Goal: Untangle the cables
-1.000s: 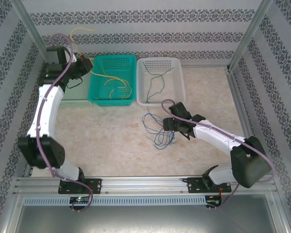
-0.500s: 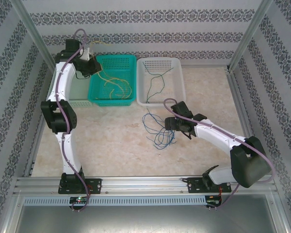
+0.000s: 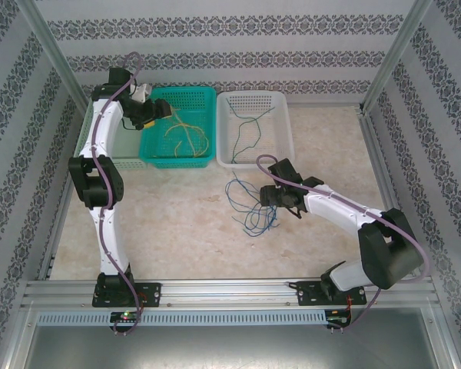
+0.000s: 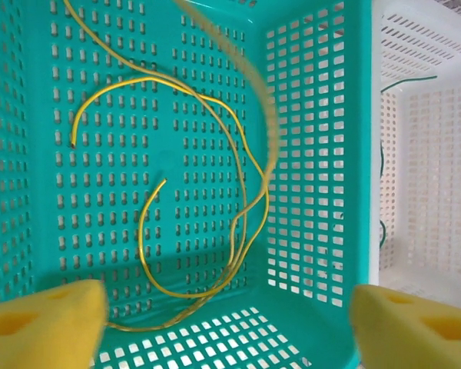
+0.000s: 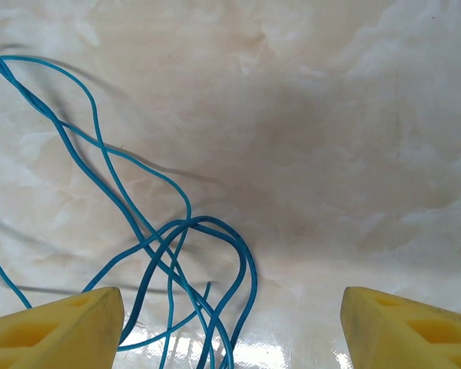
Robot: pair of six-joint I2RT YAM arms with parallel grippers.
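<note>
Several yellow cables [image 4: 142, 238] lie looped on the floor of the teal basket [image 4: 315, 154]; from above, these yellow cables [image 3: 186, 134] sit mid-basket. One blurred yellow strand [image 4: 270, 131] hangs in the air over them. My left gripper [image 4: 230, 323] hovers open over the basket's left rim [image 3: 148, 123], holding nothing. Blue cables [image 3: 250, 207] lie tangled on the table. My right gripper [image 3: 271, 198] is open just right of them, low over the table. In the right wrist view the blue cables [image 5: 150, 246] loop near its left finger [image 5: 58, 327]. A green cable [image 3: 250, 127] rests in the white basket [image 3: 284, 146].
A pale basket [image 3: 131, 163] sits at the left, partly behind my left arm. Metal frame posts [image 3: 388, 69] and patterned walls close in the table. Bare marbled tabletop [image 3: 177, 223] spreads in front of the baskets.
My left arm swung in over the teal basket and its gripper opened, letting go of a yellow cable that now drops into the basket. The right arm has hardly moved.
</note>
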